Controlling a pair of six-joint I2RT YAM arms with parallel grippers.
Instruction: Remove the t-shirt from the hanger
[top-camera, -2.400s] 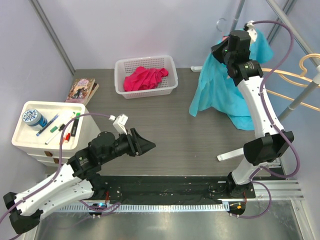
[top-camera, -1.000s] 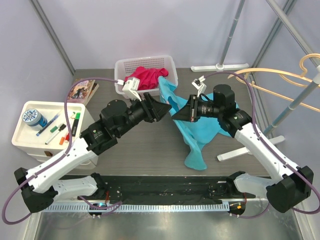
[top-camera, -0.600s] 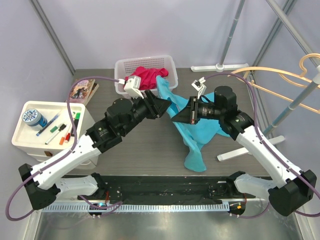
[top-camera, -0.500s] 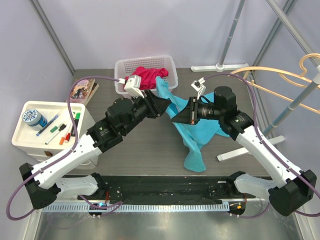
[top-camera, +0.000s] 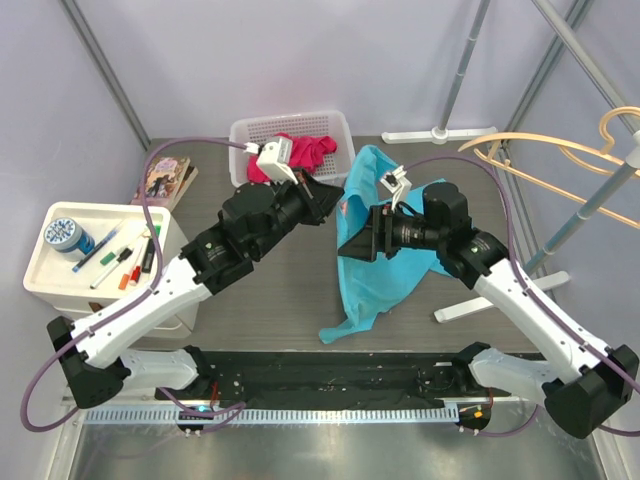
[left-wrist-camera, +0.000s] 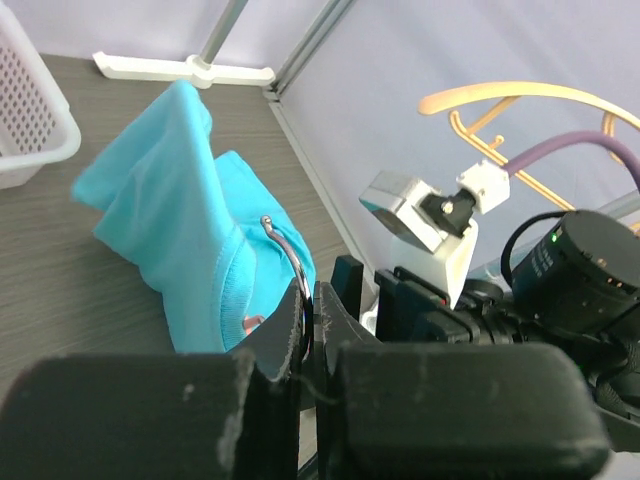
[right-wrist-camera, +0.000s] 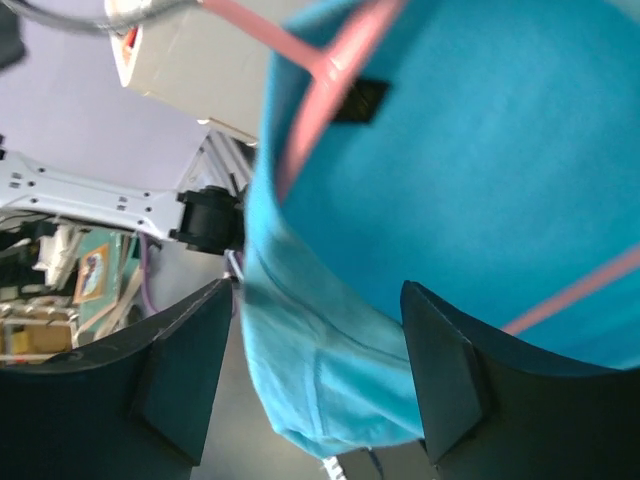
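Note:
A turquoise t-shirt (top-camera: 375, 270) hangs on a pink hanger (right-wrist-camera: 320, 90) between the two arms, above the middle of the table. My left gripper (top-camera: 325, 200) is shut on the hanger's metal hook (left-wrist-camera: 290, 255), which sticks up between its pads. In the left wrist view the t-shirt (left-wrist-camera: 180, 200) drapes down to the left of the left gripper (left-wrist-camera: 312, 300). My right gripper (top-camera: 355, 243) faces the cloth from the right. Its jaws stand wide apart in the right wrist view, where the right gripper (right-wrist-camera: 316, 290) has a fold of the t-shirt (right-wrist-camera: 480, 150) hanging loose between the fingers.
A white basket (top-camera: 240, 130) with a red cloth (top-camera: 295, 152) stands at the back. A book (top-camera: 165, 178) and a white drawer unit (top-camera: 60, 275) with pens are at the left. A clothes rack with beige hangers (top-camera: 560, 160) and its foot (top-camera: 470, 305) fill the right.
My left gripper has closed on the hanger's hook. My right gripper has opened and let go of the cloth. The t-shirt now hangs wider and lower, shifted left and toward the front.

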